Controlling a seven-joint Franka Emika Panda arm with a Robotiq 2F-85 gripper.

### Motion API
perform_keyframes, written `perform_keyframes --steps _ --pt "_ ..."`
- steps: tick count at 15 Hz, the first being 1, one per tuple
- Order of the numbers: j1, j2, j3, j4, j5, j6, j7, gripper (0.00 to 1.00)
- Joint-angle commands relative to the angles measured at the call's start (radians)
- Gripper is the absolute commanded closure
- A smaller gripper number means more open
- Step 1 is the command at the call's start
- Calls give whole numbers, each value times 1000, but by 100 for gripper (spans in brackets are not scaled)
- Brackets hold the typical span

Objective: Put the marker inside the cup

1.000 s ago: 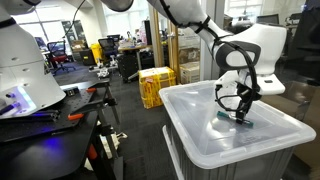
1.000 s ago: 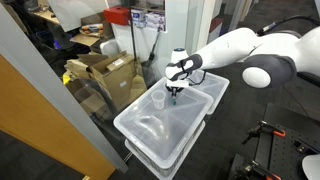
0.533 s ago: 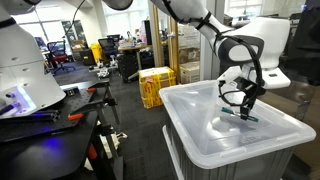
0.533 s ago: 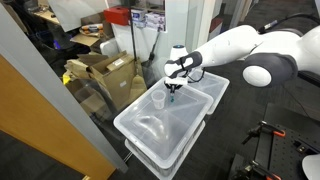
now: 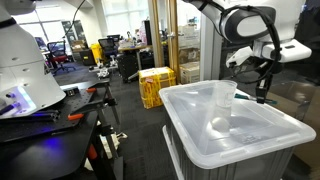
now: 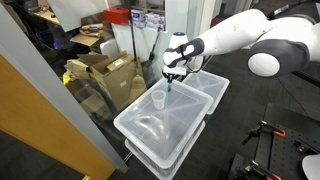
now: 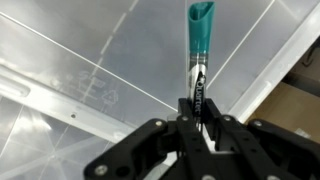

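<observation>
Raised higher, the hand (image 7: 197, 118) grips the thin dark-and-teal marker (image 7: 198, 45) around its middle near the clear plastic cup (image 6: 158, 99); probably light, stiff, slick.

Your table (image 5: 268, 136) is the translucent white bin's lid; on it you have the clear cup (image 5: 225, 102), standing upright.

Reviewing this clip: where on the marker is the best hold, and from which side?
Its middle, from above, jaws across the thin barrel, as the gripper does: that leaves its teal end free to enter the cup.
</observation>
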Motion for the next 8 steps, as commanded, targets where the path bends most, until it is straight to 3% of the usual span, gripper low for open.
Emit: perform_keyframes --steps 1,8 --pt "27 -111 -5 -142 8 96 -9 95" --pt "75 -223 17 -337 -17 354 -33 95"
